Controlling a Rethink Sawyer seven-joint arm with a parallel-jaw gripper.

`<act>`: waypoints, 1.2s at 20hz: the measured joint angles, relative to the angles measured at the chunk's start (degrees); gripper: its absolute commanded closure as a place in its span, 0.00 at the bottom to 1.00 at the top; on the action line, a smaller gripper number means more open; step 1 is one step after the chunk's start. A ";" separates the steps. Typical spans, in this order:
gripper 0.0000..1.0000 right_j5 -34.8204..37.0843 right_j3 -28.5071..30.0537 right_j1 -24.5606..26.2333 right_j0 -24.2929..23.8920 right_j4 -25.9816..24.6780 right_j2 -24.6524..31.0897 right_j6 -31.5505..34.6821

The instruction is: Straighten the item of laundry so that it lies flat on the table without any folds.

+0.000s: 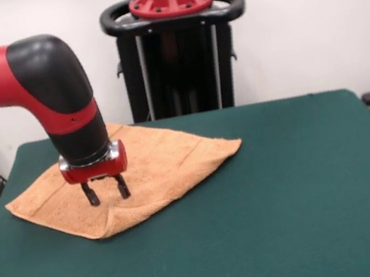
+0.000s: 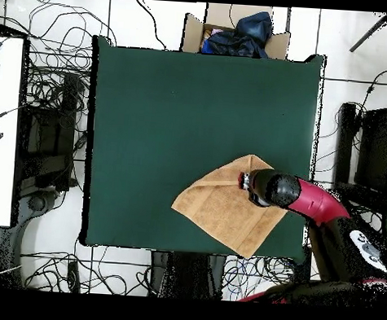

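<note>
- Currently the gripper (image 1: 106, 190) is spread open, holding nothing, just above the towel (image 1: 167, 157).
- Towel sits at the table's far edge, front edge doubled under — likely the grab target.

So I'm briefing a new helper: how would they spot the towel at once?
Look at the green table, at the far edge under the red arm. The towel lies there, peach terry, set cornerwise, its near edge folded over below the open gripper. Nothing else lies on the table.
</note>
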 measured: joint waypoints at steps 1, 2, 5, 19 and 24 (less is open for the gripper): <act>0.00 -0.23 0.16 -0.02 -0.02 0.14 0.02 0.00; 0.00 -0.45 0.31 -0.04 -0.02 0.26 0.06 0.00; 0.00 -0.95 0.64 -0.10 -0.01 0.48 0.19 0.00; 0.00 -5.44 5.05 -0.16 -0.02 4.19 3.88 0.00; 0.00 -6.36 6.41 -0.02 -0.01 4.81 5.17 0.00</act>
